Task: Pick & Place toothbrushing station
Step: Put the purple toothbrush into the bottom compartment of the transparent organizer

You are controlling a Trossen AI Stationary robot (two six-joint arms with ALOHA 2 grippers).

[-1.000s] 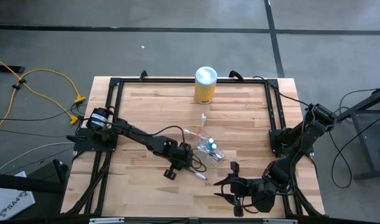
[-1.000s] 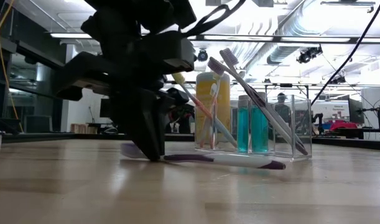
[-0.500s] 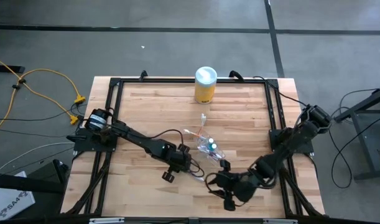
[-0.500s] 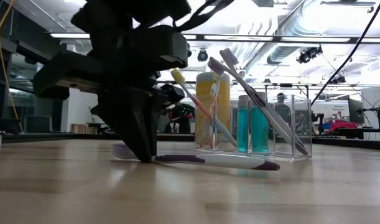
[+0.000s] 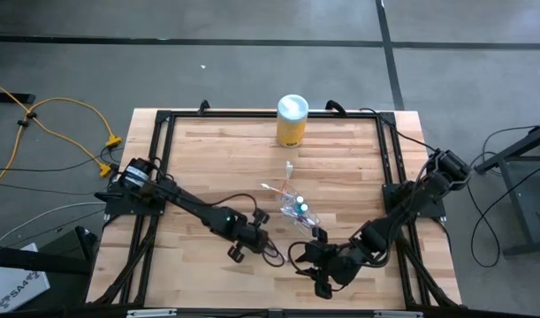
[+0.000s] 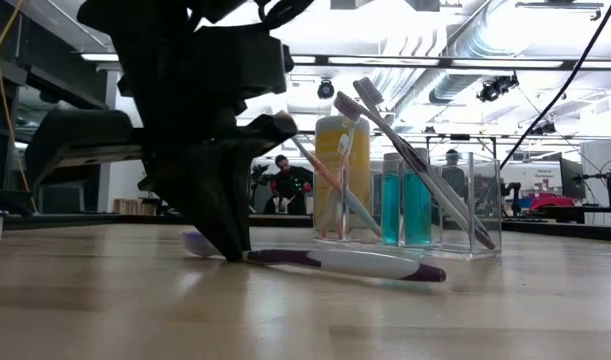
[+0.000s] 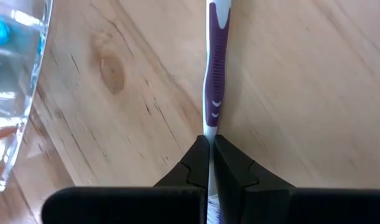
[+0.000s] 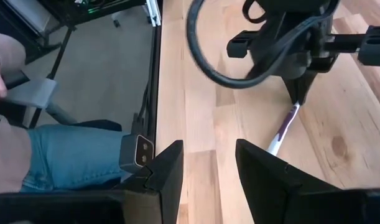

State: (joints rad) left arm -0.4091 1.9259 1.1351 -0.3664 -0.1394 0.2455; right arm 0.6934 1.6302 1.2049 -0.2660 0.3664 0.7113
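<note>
Pinching 1 purple toothbrush (image 7: 215, 68) on pale wood table (image 5: 208, 159), left tool (image 7: 210, 155); right tool (image 8: 208, 163) spread.

A purple-and-white toothbrush (image 6: 335, 262) lies flat on the wooden table (image 5: 216, 150), handle end toward the clear cup (image 6: 410, 205), its head end pinched between dark fingers (image 7: 196, 171). The clear cup stands upright just behind it, near the table's middle. Inside lean several slim toothbrushes: a pink one (image 6: 320, 172) and a purple one (image 6: 415, 160), heads up and tilted out past the rim, and what may be an orange one, hard to tell through the plastic. Two blue-green tubes (image 6: 405, 205) stand upright in the cup beside them.
</note>
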